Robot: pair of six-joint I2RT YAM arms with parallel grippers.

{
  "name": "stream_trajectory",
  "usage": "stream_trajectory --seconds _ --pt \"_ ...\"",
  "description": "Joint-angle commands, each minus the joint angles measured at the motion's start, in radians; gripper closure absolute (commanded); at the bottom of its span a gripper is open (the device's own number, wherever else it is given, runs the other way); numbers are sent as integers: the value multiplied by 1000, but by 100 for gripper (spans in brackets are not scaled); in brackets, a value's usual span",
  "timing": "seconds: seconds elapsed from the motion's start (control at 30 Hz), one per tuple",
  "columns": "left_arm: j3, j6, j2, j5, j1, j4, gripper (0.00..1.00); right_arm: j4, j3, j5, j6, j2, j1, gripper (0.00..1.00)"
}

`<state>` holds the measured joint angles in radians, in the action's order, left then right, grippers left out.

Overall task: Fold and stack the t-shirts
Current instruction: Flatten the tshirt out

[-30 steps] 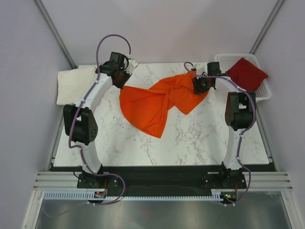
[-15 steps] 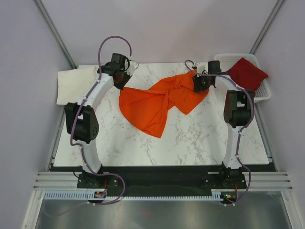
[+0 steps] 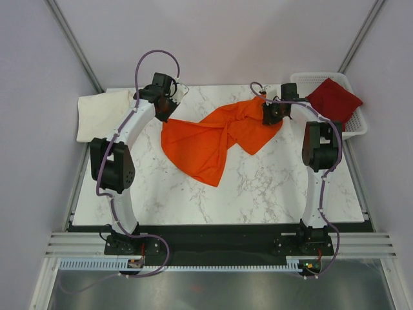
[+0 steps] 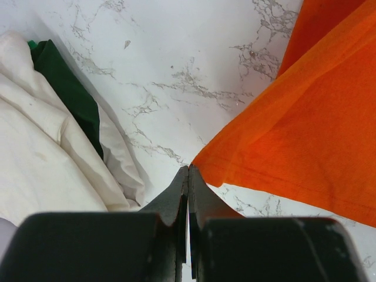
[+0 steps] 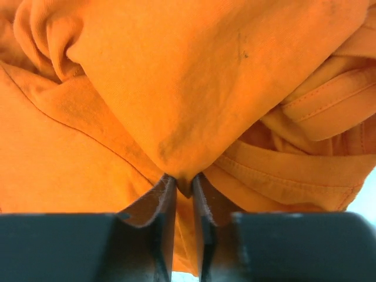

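At mid-table the orange shirt [image 3: 213, 139] is seen lying twisted, spread from the far right down toward the middle. Part of its cloth is bunched under itself, so its sleeves and collar cannot be sorted out from above. A fold at its far right end is pinched between the nearly closed jaws of the right gripper [image 5: 183, 179]. That grip is plain only in the right wrist view, since from above it is covered by the wrist. The shirt's left corner is met by the tips of the left gripper [image 4: 188, 170], whose jaws are pressed fully together. A bit of cloth is caught there; it is held up above the table.

The cream shirt [image 3: 100, 113] is draped over the table's [image 3: 258, 187] far left edge, partly cut off from sight. A dark green strip [image 4: 67, 88] is seen against it in the left wrist view, its nature unclear. The red shirt [image 3: 332, 98] is heaped in the basket [image 3: 359, 126] at the far right, with its lower part hidden.

Three shirts, one basket and two arms are counted.
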<state>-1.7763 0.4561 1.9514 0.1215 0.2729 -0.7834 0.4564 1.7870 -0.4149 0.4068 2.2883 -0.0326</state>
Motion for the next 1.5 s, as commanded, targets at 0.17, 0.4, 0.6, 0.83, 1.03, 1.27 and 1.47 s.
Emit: stream_trajectory --seconds 0.17,0.4,0.6,0.83,1.03,1.27,1.47 --pt "-35 42 1 18 5 13 98 -32 52 -45 -16 -35 7 100" --pt "-107 118 -54 64 3 35 98 -25 87 -18 7 -243 16 100" --pt "-258 202 -114 130 0 73 98 -25 299 5 -57 -372 30 100" --pt "-379 294 -213 248 0 156 98 -51 430 63 -132 -538 68 100" --pt "-238 380 -471 248 0 279 98 -59 353 136 -149 -759 69 100" --pt "-97 429 -762 170 5 334 98 -12 308 162 -175 -1035 69 100" --pt "-78 383 -931 127 11 221 98 132 278 100 -155 -1194 69 100"
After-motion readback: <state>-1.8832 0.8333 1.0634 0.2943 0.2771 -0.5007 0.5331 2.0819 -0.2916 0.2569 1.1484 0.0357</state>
